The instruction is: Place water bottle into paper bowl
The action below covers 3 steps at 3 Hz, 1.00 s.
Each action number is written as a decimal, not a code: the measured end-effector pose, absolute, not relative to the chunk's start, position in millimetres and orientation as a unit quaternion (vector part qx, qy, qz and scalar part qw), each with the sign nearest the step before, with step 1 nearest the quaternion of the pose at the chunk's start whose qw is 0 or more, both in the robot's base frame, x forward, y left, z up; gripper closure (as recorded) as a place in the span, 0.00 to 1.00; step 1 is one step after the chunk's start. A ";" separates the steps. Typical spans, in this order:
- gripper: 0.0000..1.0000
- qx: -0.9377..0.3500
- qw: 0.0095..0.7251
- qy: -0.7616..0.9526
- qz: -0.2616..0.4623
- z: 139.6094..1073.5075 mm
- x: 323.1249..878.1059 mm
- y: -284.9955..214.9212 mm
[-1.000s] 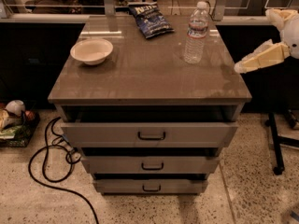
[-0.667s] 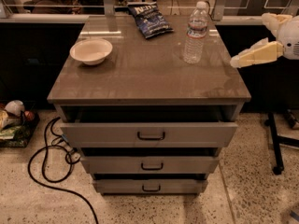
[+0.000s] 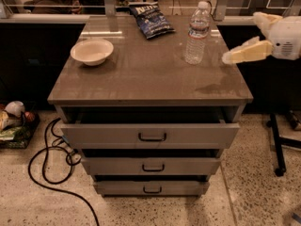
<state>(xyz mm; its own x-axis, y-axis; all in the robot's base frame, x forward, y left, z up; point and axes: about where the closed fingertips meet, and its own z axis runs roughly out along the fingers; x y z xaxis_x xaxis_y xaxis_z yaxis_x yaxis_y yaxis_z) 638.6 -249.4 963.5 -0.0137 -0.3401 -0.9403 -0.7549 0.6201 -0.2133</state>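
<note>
The water bottle (image 3: pixel 197 32) is clear and ribbed with a white cap. It stands upright at the back right of the cabinet top (image 3: pixel 150 79). The paper bowl (image 3: pixel 91 51) is cream-white and sits empty at the left of the top, well apart from the bottle. My gripper (image 3: pixel 241 36) comes in from the right edge of the view, just right of the bottle and at about its height. Its cream fingers (image 3: pixel 247 52) are spread, open and empty. It does not touch the bottle.
A dark blue snack bag (image 3: pixel 151 19) lies at the back middle of the top. The cabinet's three drawers (image 3: pixel 150 135) stand partly pulled out. A black cable (image 3: pixel 51 164) loops on the floor at the left. A stand leg (image 3: pixel 277 145) is at the right.
My gripper has moved a little left, closer to the water bottle. The bottle, bowl and bag have not moved.
</note>
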 end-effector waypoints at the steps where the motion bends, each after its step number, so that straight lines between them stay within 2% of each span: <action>1: 0.00 -0.384 0.608 0.661 0.217 960.2 663.3 -234.4; 3: 0.00 -0.357 0.613 0.644 0.287 954.7 712.5 -205.0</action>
<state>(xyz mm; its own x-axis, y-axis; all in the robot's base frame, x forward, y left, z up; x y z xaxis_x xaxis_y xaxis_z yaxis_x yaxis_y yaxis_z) 712.5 -205.0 954.7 0.0073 -0.1077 -0.9942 -0.8113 0.5806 -0.0688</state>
